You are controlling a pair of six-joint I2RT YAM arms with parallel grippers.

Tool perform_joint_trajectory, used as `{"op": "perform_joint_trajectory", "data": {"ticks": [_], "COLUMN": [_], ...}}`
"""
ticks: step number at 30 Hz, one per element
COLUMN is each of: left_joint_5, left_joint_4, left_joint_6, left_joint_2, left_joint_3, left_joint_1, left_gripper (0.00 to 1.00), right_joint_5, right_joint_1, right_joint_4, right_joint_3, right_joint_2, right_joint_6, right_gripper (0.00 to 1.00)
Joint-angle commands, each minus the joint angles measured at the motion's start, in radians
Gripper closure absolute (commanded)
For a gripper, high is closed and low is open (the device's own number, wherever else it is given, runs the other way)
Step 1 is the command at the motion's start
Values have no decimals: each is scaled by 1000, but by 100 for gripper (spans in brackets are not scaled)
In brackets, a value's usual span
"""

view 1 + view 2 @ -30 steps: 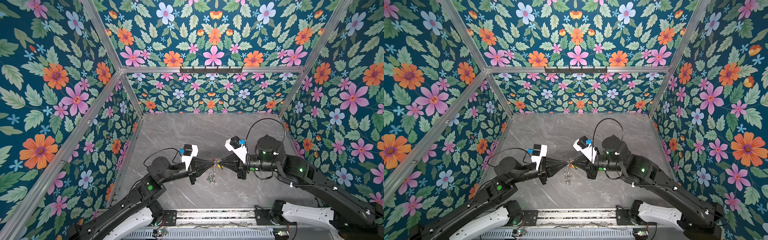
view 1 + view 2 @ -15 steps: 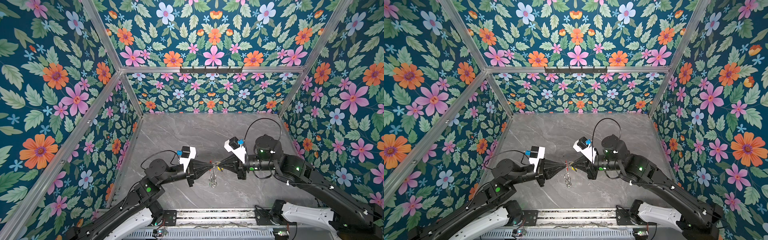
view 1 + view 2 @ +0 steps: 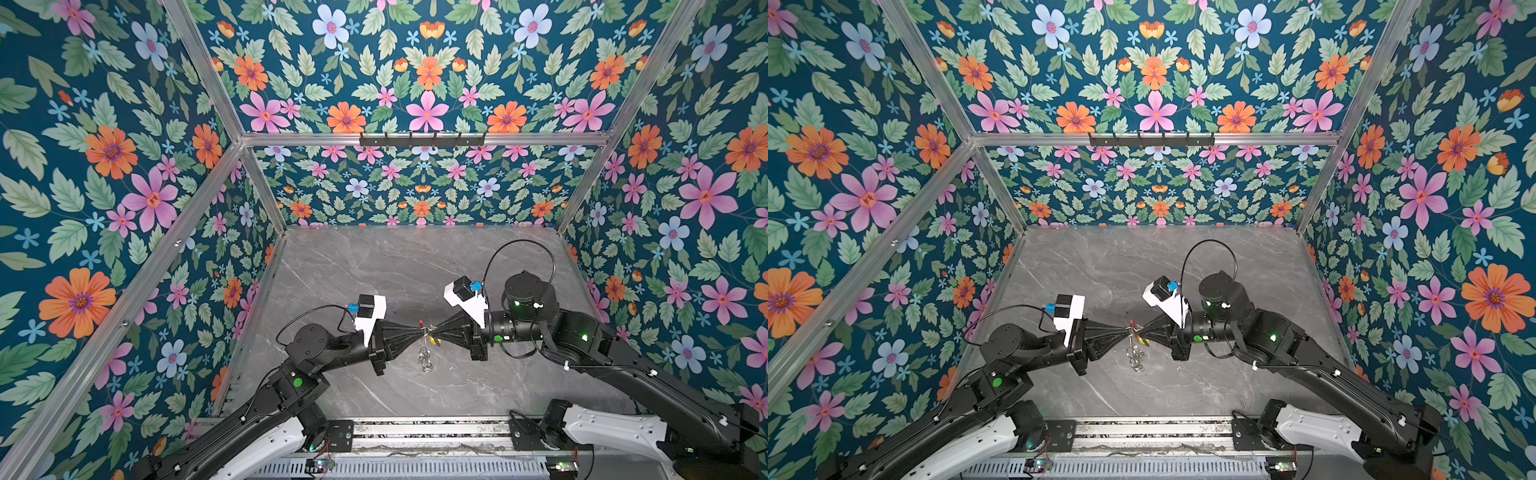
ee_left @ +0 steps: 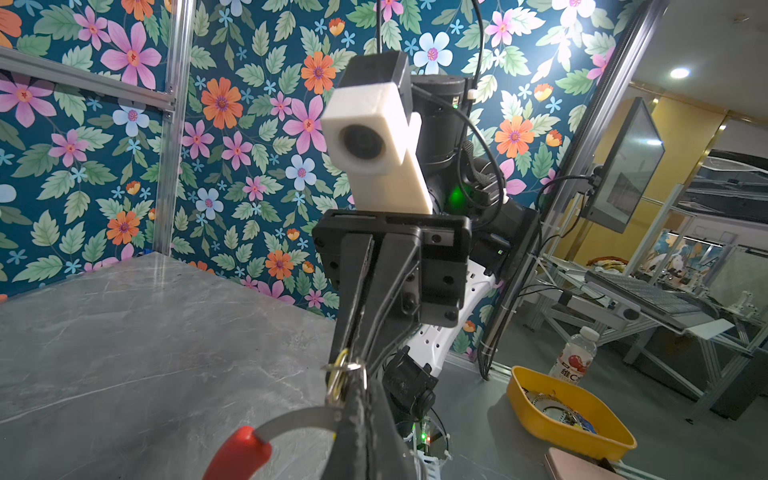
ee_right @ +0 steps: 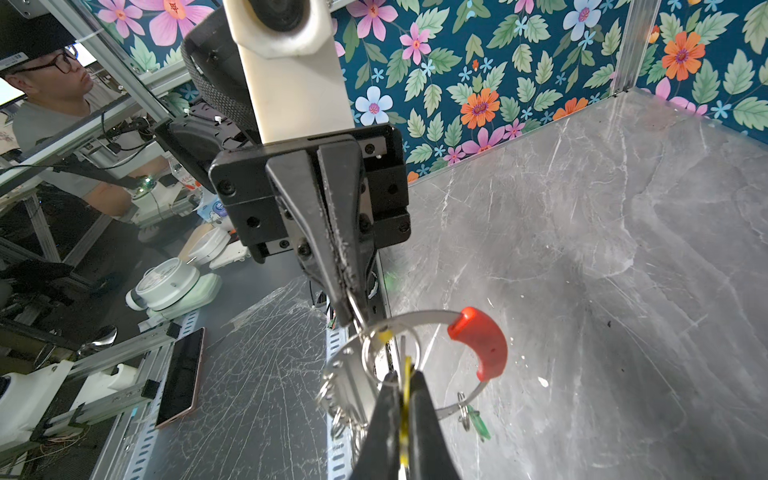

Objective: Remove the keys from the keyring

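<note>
Drifts slightly left versus earlier. Hangs between grippers: keyring (image 5: 424, 316) pinched in closed left gripper (image 5: 347, 309), yellow key (image 5: 404, 399) clamped in closed right gripper (image 3: 437, 328). Shows green-tagged key (image 5: 478, 424) only from right wrist, near red segment (image 5: 482, 345).

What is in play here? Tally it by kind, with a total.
Keys: 2, the yellow key and the green-tagged key
Keyring: 1
Hands: 2, left hand and right hand
Total: 5
</note>
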Motion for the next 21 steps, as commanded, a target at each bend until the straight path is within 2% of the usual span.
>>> {"op": "perform_joint_trajectory", "data": {"ticks": [1,6,13,21], "left_joint_5": [37,57,89,139], "left_joint_4": [137,124,44,-2], "left_joint_6": [-15,-22,-23,-52], "left_joint_2": [-11,5,15,12], "left_joint_3": [3,20,54,64], "left_joint_1": [0,0,0,0], "left_gripper": [100,100,100,100], "right_joint_5": [42,41,113,143], "right_joint_1": [-4,-3,-9,-21], "right_joint_4": [4,5,-47,-65], "right_joint_3": [-12,-19,18,45], "right_joint_2": [1,-9,-27,-27], "right_joint_6": [27,27,14,16], "right_gripper": [100,100,100,100]}}
